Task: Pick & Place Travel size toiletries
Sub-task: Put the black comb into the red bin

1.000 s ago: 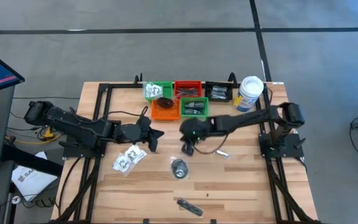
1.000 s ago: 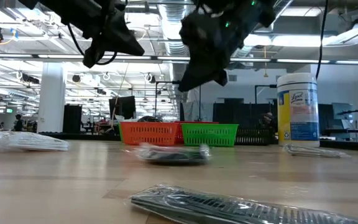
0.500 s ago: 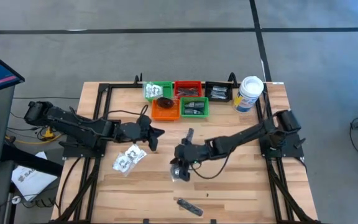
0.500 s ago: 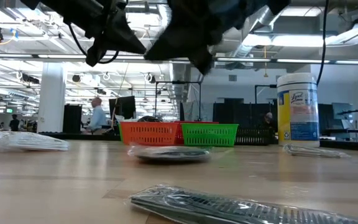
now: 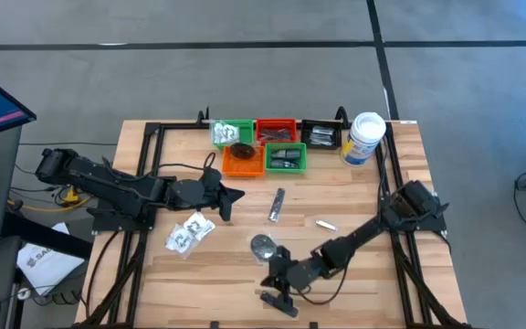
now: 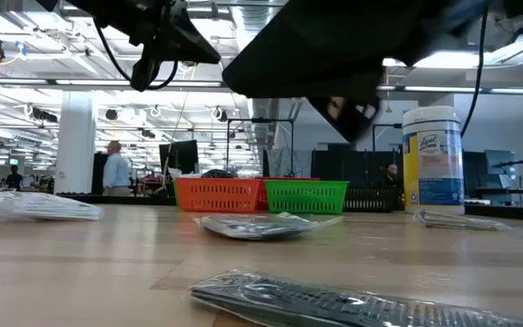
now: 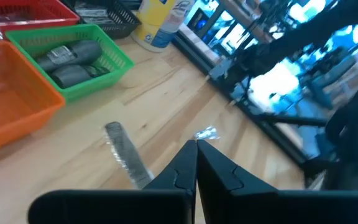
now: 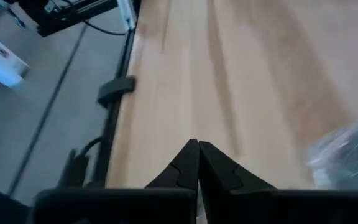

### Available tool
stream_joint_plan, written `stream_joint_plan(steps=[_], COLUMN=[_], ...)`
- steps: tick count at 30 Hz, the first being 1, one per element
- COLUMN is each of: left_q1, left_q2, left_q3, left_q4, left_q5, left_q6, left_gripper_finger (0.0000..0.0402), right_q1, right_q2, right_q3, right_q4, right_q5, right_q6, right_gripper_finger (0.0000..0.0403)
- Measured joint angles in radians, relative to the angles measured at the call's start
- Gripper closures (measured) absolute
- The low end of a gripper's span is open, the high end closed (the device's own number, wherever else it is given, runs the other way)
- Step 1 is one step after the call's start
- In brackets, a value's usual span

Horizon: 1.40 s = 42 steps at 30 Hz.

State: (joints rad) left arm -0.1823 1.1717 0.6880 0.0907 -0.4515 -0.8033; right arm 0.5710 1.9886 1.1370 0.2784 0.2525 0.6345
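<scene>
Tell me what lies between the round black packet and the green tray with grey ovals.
In the high view, a slim silvery sachet lies between the round black packet and the green tray.

Orange tray (image 5: 242,163) (green tray (image 5: 285,158) beside)

Toiletries (image 5: 264,245) lie scattered flat on the table.
</scene>
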Motion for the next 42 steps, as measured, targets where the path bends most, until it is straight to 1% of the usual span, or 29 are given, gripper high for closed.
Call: stream_joint_plan(steps=[2,3,6,7,9,11,12,15,21,28,31,36,39,42], left_q1=[-0.009,-0.015,-0.042,-0.053,-0.074,-0.092,-0.099,-0.119,-0.127,-0.133,-0.133,-0.133,-0.132,-0.13], left_q2=[0.0,0.0,0.0,0.0,0.0,0.0,0.0,0.0,0.0,0.0,0.0,0.0,0.0,0.0], left_q3=[0.0,0.0,0.0,0.0,0.0,0.0,0.0,0.0,0.0,0.0,0.0,0.0,0.0,0.0], left_q4=[0.021,0.037,0.058,0.06,0.065,0.07,0.072,0.073,0.073,0.09,0.093,0.1,0.104,0.107], left_q5=[0.0,0.001,-0.009,-0.02,-0.037,-0.042,-0.043,-0.046,-0.046,-0.058,-0.06,-0.093,-0.105,-0.108], left_q6=[-0.025,-0.037,-0.047,-0.047,-0.054,-0.068,-0.069,-0.069,-0.069,-0.1,-0.103,-0.104,-0.104,-0.104], left_gripper_finger=[0.0401,0.0401,0.0401,0.0401,0.0401,0.0401,0.0401,0.0401,0.0401,0.0401,0.0401,0.0401,0.0401,0.0401], right_q1=[0.027,0.044,0.074,0.082,0.098,0.103,0.112,0.13,0.146,0.145,0.143,0.142,0.142,0.142], right_q2=[0.027,0.03,0.059,0.063,0.074,0.091,0.095,0.113,0.123,0.119,0.115,0.098,0.089,0.089], right_q3=[0.003,-0.002,0.006,0.004,0.0,0.003,0.001,0.007,0.022,0.027,0.028,0.034,0.065,0.117], right_q4=[0.0,-0.018,0.006,-0.017,-0.065,-0.071,-0.075,-0.027,-0.032,-0.202,-0.282,-0.374,-0.493,-0.65], right_q5=[0.011,0.021,0.061,0.078,0.096,0.117,0.125,0.106,0.039,0.019,0.02,0.022,0.02,0.01], right_q6=[0.051,0.055,0.058,0.064,0.133,0.222,0.232,0.227,0.201,0.267,0.325,0.395,0.405,0.407], right_gripper_finger=[0.0403,0.0403,0.0403,0.0403,0.0403,0.0403,0.0403,0.0403,0.0403,0.0403,0.0403,0.0403,0.0403,0.0403])
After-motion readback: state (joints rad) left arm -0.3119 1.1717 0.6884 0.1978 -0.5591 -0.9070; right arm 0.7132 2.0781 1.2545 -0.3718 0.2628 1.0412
